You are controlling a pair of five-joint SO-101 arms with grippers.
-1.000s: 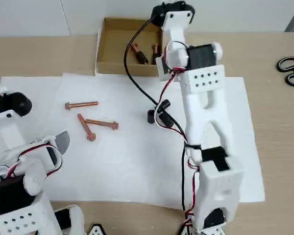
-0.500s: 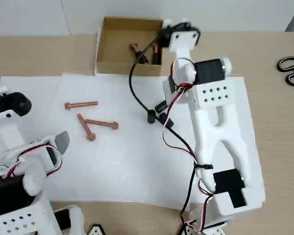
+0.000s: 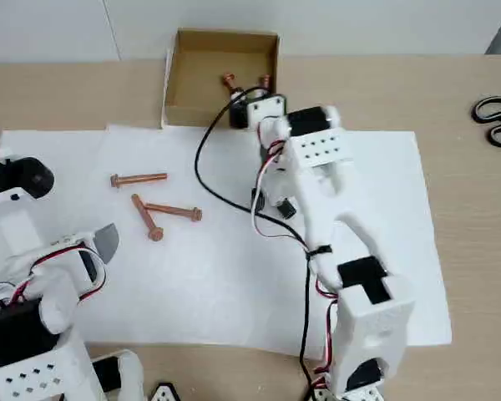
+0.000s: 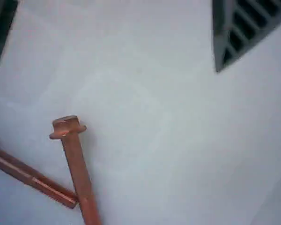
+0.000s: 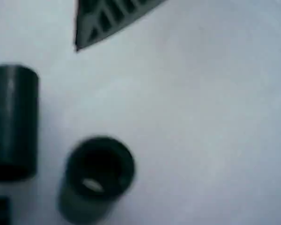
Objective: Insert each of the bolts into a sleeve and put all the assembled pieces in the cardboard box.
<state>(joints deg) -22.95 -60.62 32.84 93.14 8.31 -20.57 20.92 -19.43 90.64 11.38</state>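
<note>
**Two pieces boxed, three bolts to go**

Progress: two assembled pieces [image 3: 230, 85] lie inside the cardboard box [image 3: 177, 83] at the far side of the worktop [image 3: 67, 92]. Three loose bolts [image 3: 139, 179] lie bare on the white paper [image 3: 217, 276]. Two of them touch in a V and the third lies apart, just beyond them. Spare sleeves [image 3: 257, 199] sit mid-paper, partly under the right arm. The right wrist view shows at least two [image 5: 99, 171], near each other but not touching. My read is under half done, with three insertions and three drops into the box left.

Pose: the right arm is stretched forward across the paper. The right claw [image 3: 249, 113] is over the paper by the spare sleeves, short of the box, and I cannot tell whether it is open or closed. The left arm is folded back at the near left corner. The left claw [image 4: 107, 69] hangs over the paper just beside the V pair [image 4: 77, 173], spread wide and gripping nothing.
</note>
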